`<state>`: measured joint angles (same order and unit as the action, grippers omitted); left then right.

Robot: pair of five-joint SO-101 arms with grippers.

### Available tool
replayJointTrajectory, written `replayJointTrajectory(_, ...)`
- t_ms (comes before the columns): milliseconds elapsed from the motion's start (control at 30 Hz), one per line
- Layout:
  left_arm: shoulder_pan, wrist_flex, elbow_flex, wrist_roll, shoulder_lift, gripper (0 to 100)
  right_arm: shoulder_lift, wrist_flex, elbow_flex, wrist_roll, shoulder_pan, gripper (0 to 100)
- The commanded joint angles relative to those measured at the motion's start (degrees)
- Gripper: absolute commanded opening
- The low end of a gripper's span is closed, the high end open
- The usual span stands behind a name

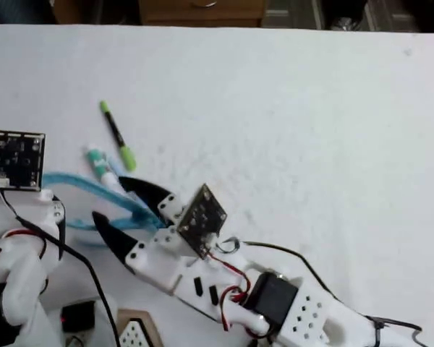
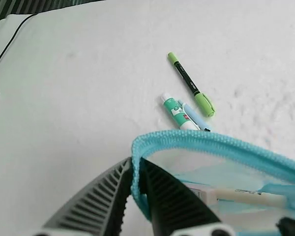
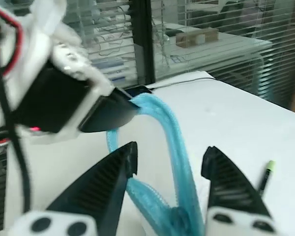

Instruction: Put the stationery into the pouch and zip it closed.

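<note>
The mesh turquoise pouch point(image 1: 79, 186) lies at the left of the high view, low on the white surface point(image 1: 311, 108), with its mouth held up and open. The left claw point(image 2: 137, 167) is pinched tight on the zip-lined rim at one end of the mouth, its two ribbed fingers pressed together with the rim's edge between them. The right claw point(image 1: 107, 196), reaching in from the lower right of the high view, is spread wide, one black finger on each side of the raised rim; whether either finger touches the mesh cannot be told. Through the mesh, a white pen point(image 2: 246, 197) lies inside the pouch on its floor. Three items lie outside on the surface, just beyond the mouth. A green highlighter point(image 1: 117, 135) lies slantwise at the upper left of the high view, apart from the pouch. A small green-and-white tube point(image 1: 95, 157) lies nearer, its lower end just beside the rim. A light blue pen point(image 2: 192, 117) lies alongside the tube, touching it or nearly so, with its tip at the pouch's edge. The lower left of the high view is crowded with the left arm and its cables point(image 1: 72, 253). The centre, the right side and the band below the surface's far edge, which runs along the top of the frame, are bare white cloth.
</note>
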<state>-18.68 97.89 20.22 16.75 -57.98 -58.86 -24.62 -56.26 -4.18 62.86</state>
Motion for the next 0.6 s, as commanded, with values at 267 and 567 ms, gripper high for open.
replayJointTrajectory(267,0.04,2.81,4.40,-0.44,0.57,2,9.45,-20.35,31.12,-6.33,-17.71,20.9)
replayJointTrajectory(567,0.04,2.90,4.57,-0.44,0.57,2,45.23,-32.48,53.71,-10.02,-18.15,20.9)
